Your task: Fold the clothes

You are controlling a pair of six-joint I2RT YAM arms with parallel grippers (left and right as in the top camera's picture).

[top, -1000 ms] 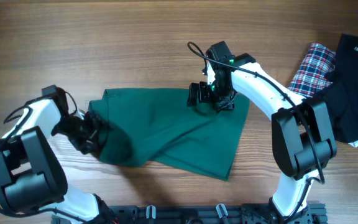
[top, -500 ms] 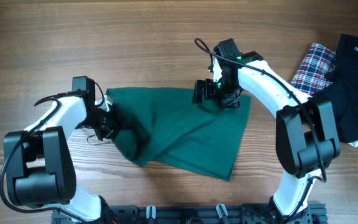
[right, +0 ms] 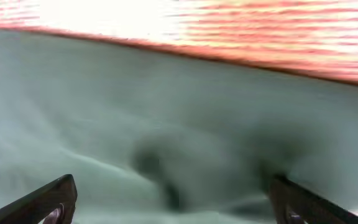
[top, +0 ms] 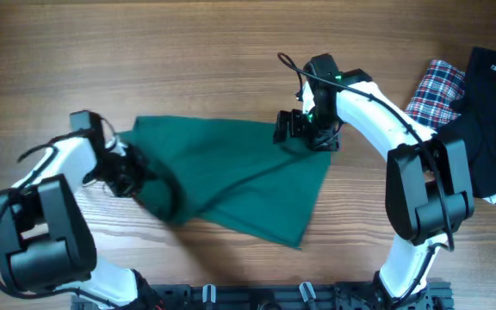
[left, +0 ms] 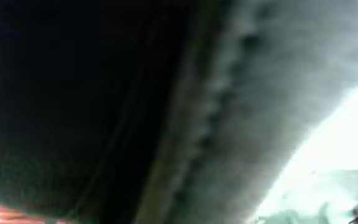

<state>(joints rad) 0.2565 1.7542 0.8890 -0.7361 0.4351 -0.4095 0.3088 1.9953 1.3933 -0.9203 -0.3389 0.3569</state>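
The clothes (top: 231, 172), a plain dark green garment, lie spread and partly doubled over in the middle of the wooden table (top: 188, 52). At the garment's left edge my left gripper (top: 132, 176) is shut on the fabric. Blurred dark cloth (left: 247, 93) fills the left wrist view and hides the jaws. Over the garment's upper right corner my right gripper (top: 304, 133) stands open. The right wrist view shows its fingers (right: 55, 199) wide apart, with green cloth (right: 166, 112) lying under the right gripper (right: 173, 205) and nothing pinched.
A red-white-blue plaid cloth (top: 429, 95) and a black garment (top: 493, 112) lie at the table's far right, beside the right arm. A black rail (top: 274, 297) runs along the front edge.
My left gripper has shut on the garment's left edge and drawn it left; the whole cloth shifted left. The right gripper stayed open over the upper right corner.
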